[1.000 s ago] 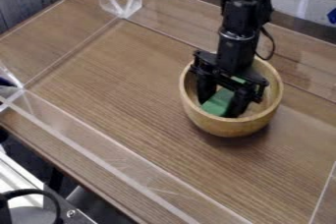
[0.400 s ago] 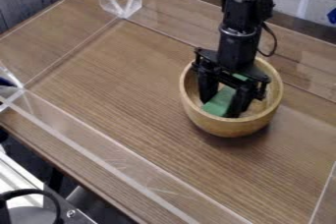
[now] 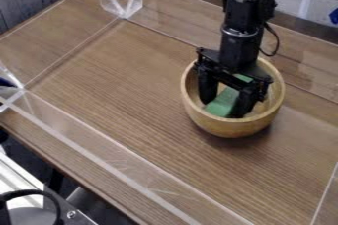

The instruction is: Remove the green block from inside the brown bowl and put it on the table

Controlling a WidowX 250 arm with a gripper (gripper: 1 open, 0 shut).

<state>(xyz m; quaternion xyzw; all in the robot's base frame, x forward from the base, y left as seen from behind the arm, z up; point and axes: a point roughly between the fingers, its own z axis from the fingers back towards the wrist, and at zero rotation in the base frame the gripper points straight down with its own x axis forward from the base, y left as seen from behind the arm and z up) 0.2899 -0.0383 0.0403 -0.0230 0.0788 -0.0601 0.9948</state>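
Green block (image 3: pixel 224 102) is lying inside the brown bowl (image 3: pixel 199 115); your gripper (image 3: pixel 235 93) is straddling it with jaws spread, gripping nothing.

The table (image 3: pixel 106 81) surface is unobstructed across its left and near portions; wide lateral passage is available there. The area is bounded by clear plastic walls (image 3: pixel 79 145) along the near-left edge and the far edge, by which entry at low height is blocked from those sides. At the right, the brown bowl (image 3: pixel 232 120) is seated on the surface; its thick rim forms a raised barrier on all sides. The bowl interior is largely occupied by the gripper (image 3: pixel 232 93), set with jaws spread, and the green block (image 3: pixel 224 102) between them. Clearance inside the bowl is narrow; vertical passage above the rim is taken up by the arm (image 3: pixel 243 7).
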